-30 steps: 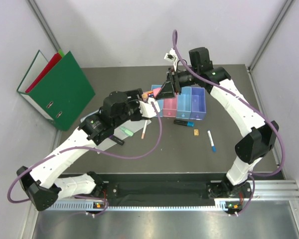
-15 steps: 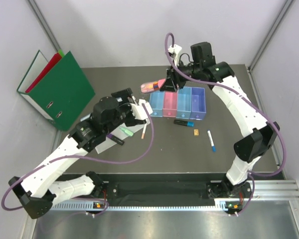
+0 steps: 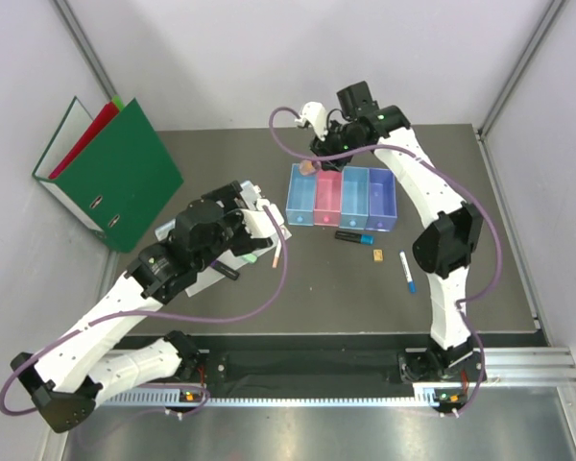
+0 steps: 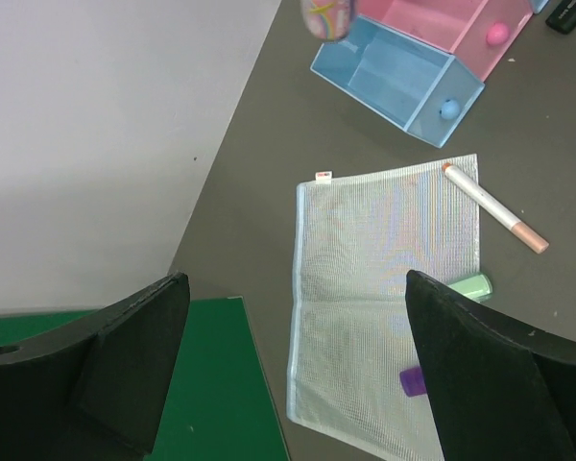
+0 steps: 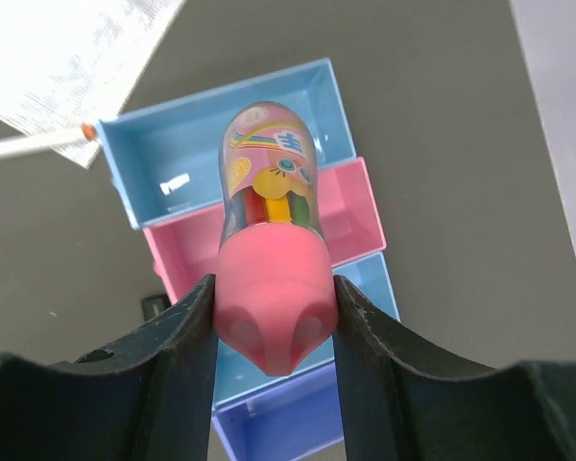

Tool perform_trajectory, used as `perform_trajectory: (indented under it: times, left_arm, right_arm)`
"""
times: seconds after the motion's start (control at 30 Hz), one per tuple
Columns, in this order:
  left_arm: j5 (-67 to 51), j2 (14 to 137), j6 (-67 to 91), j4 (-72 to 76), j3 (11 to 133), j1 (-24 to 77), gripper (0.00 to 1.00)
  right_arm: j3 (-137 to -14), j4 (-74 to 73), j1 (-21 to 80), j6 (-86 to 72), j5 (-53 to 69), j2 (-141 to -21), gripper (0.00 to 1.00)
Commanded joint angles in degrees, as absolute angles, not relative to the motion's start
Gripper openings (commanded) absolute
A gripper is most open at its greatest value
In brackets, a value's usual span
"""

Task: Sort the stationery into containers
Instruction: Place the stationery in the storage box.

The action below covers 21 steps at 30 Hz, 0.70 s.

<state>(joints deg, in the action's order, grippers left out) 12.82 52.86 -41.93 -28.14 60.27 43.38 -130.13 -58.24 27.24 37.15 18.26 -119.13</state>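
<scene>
Dark grey tabletop (image 3: pixel 346 298). Green ring binder (image 3: pixel 120 178) with a red binder (image 3: pixel 94 130) behind it, upper left of the top view. Clear mesh sleeve (image 4: pixel 384 288), flat, centre of the left wrist view, beneath the left gripper (image 4: pixel 296 288), whose jaws are spread wide with nothing between them. Row of four containers (image 3: pixel 355 219), light blue, pink, blue and purple, upper centre. Right gripper (image 5: pixel 274 298), clamped on the pink cap of a glue stick (image 5: pixel 269 192) held above the light blue and pink bins. Black marker (image 3: pixel 353 235) just below the bins. White blue-capped pen (image 3: pixel 405 272) and tan block (image 3: pixel 376 254) lower right of it. Orange-tipped pen (image 4: pixel 494 207) and green highlighter (image 4: pixel 466 286) at the sleeve's right edge.
</scene>
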Motion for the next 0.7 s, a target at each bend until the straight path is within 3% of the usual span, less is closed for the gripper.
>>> perform_trajectory:
  times: [0.0, 0.67]
  left_arm:
    - [13.80, 51.24, -39.55, -27.42, 59.68, 43.07, 0.99]
    - [14.06, 50.01, -37.71, -28.39, 59.50, 43.07, 0.99]
  right_arm:
    - [-133.42, -57.75, 27.51, 44.82, 14.15, -120.14, 0.00]
    - [-129.64, -48.34, 32.25, 47.29, 11.43, -125.86, 0.00]
